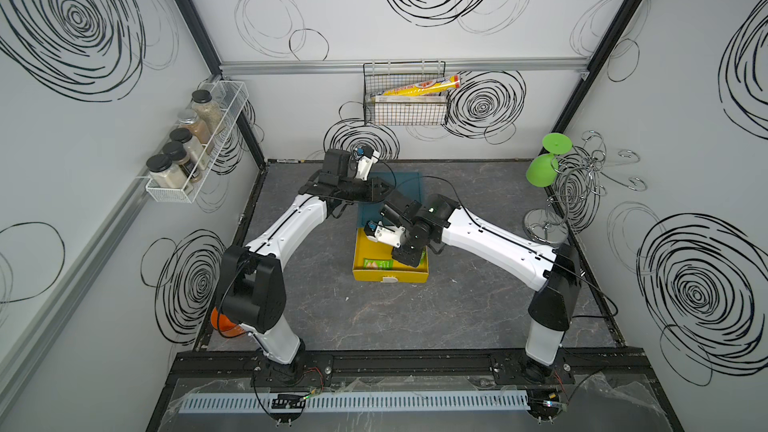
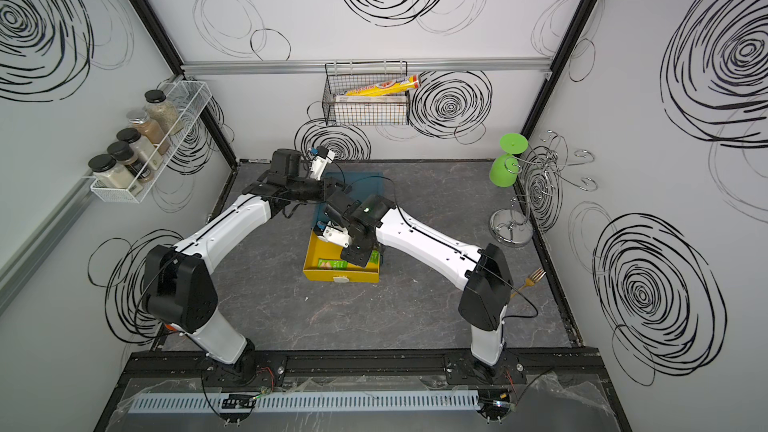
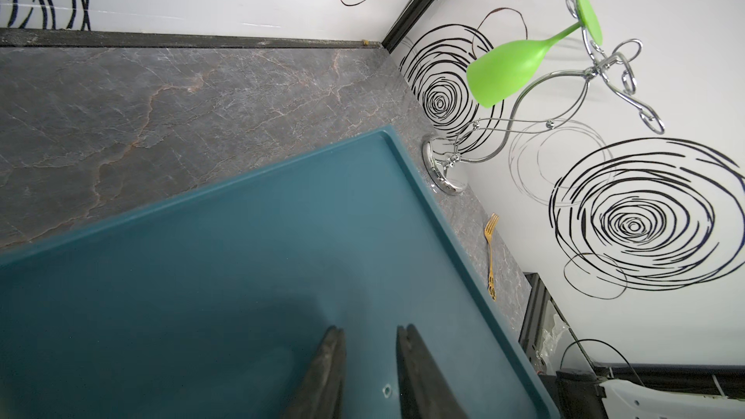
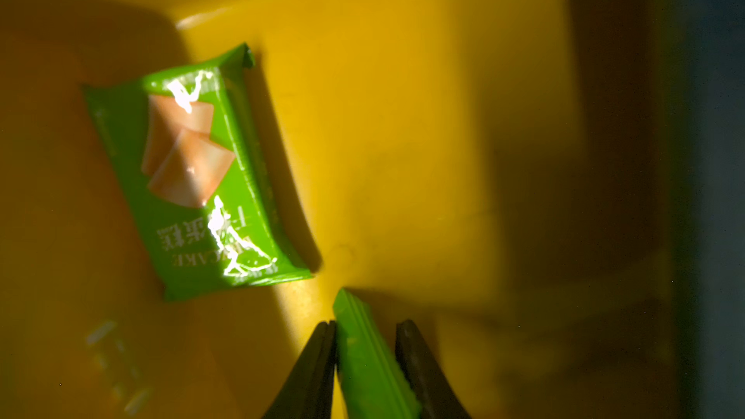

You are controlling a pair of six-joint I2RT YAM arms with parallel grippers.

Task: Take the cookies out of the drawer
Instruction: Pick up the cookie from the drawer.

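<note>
The yellow drawer (image 1: 390,275) stands near the middle of the counter (image 1: 415,317). Its back edge reaches up to the front edge of the teal tray (image 1: 409,182), and a wide stretch of counter lies between its front wall and the arms' rail. The right end effector (image 4: 365,322) is down inside the drawer and is closing on the thin edge of a second green packet (image 4: 367,356), which stands on its side between the two fingers. Only the right wrist view shows this, because in both top views the wrist covers it. The green packet (image 4: 193,179) lies flat on the drawer floor close to the front wall (image 2: 332,264), just apart from the one between the fingers, with some yellow floor between them. I cannot tell if more cookies are under the arm. The left end effector (image 3: 370,328) hovers over the tray with a gap between its fingers and nothing in it, so it is released. The left wrist view shows the tray's raised rim (image 3: 403,163) and, past it, a narrow band of counter before the side wall, where a gold fork (image 3: 490,251) lies. A top view also shows the fork (image 2: 530,280). The chrome rack with the green glass (image 1: 540,168) stands in the far right corner.
</note>
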